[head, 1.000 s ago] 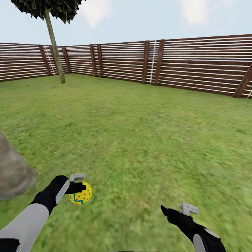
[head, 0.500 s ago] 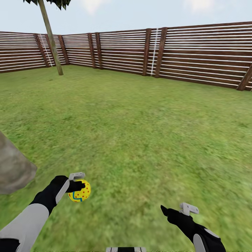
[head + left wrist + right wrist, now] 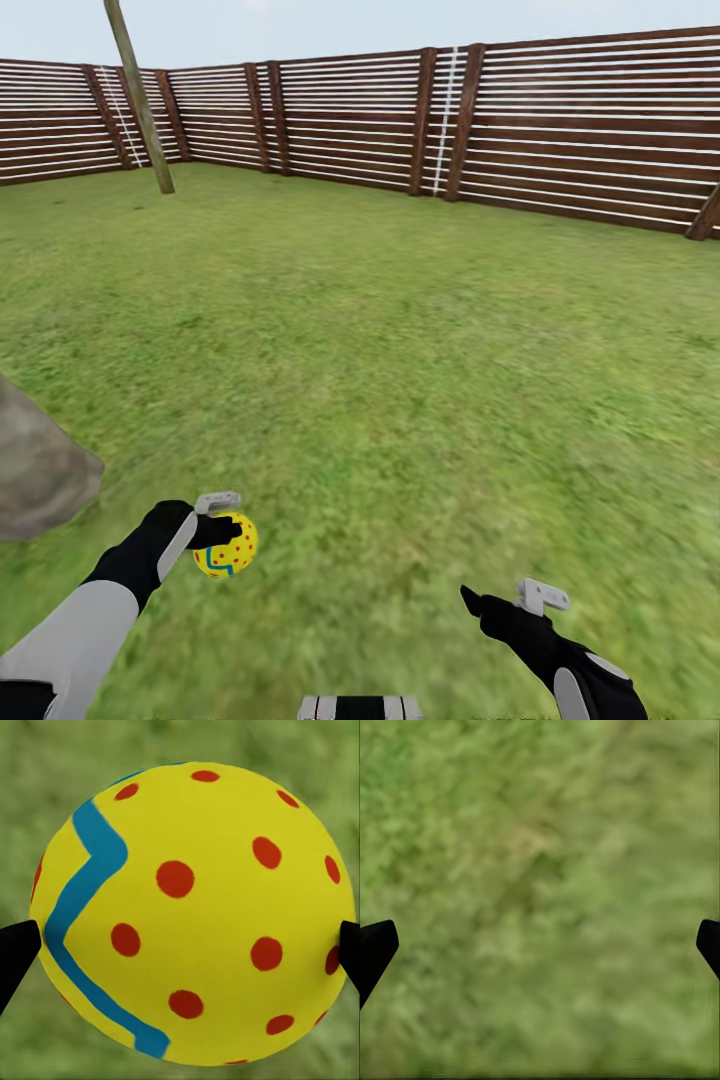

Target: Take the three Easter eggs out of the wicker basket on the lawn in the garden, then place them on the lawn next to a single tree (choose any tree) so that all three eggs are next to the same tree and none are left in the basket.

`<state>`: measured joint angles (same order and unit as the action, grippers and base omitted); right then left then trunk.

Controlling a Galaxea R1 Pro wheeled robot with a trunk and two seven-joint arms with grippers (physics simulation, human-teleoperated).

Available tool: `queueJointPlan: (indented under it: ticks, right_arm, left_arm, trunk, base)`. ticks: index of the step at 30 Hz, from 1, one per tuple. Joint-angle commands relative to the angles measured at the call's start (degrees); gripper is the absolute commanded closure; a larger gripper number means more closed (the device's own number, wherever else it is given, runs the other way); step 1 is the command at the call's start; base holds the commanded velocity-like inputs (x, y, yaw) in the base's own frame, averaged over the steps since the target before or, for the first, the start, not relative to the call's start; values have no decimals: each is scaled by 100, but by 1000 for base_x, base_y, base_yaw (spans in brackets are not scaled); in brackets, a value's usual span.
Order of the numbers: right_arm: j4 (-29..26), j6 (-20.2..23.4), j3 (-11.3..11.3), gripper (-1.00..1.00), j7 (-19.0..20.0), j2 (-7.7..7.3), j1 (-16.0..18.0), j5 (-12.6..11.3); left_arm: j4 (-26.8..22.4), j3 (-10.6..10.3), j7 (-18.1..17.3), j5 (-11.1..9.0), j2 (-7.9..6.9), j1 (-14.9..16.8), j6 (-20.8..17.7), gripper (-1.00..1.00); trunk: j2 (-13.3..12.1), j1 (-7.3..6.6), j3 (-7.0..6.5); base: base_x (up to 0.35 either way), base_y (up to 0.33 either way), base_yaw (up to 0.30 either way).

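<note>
Head view: the left hand (image 3: pixel 222 535) carries an Easter egg (image 3: pixel 228 546) above the lawn (image 3: pixel 400 330), a large rock (image 3: pixel 40 465) close beside it. Left wrist view: fingertips (image 3: pixel 16 949) clamp the egg's (image 3: pixel 191 915) sides. Right wrist view: the right hand (image 3: pixel 540 945) gapes wide, empty, free for another.

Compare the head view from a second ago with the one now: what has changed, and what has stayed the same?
The camera has tilted down: the fence and the far tree trunk sit higher, and its leaves have left the picture. Nothing was picked up or released. The left gripper still holds the zigzag-banded Easter egg over the lawn; the right gripper stays open and empty; the grey rock stays beside the left arm.
</note>
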<state>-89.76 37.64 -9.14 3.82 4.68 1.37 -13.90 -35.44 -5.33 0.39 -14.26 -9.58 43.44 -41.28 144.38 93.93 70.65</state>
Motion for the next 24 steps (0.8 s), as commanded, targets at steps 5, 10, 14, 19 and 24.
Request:
queueJointPlan:
  ticks: [5,10,14,19,24]
  right_arm:
    - [-6,33,-17,-100,40,7,3,10]
    - [-80,-15,-53,-100,132,3,-13,14]
    - [-100,-213,-467,-100,2398,-28,-50,21]
    - [-103,-217,-851,-100,3505,-53,-58,27]
    - [-103,-206,-884,-100,3599,-55,-58,30]
  left_arm:
    - [-6,-29,5,-24,-8,2,-20,100]
    - [-52,-37,5,-24,31,-1,47,100]
    - [-445,-30,12,-24,35,-10,24,100]
    - [-570,-29,21,-24,35,-19,55,100]
    - [-578,-29,22,-24,36,-19,67,100]
  trunk:
    - [9,11,116]
    - [16,24,227]
    - [21,35,315]
    - [28,48,426]
    - [34,60,537]
  base:
    - [0,0,0]
    - [0,0,0]
    - [0,0,0]
    - [0,0,0]
    - [0,0,0]
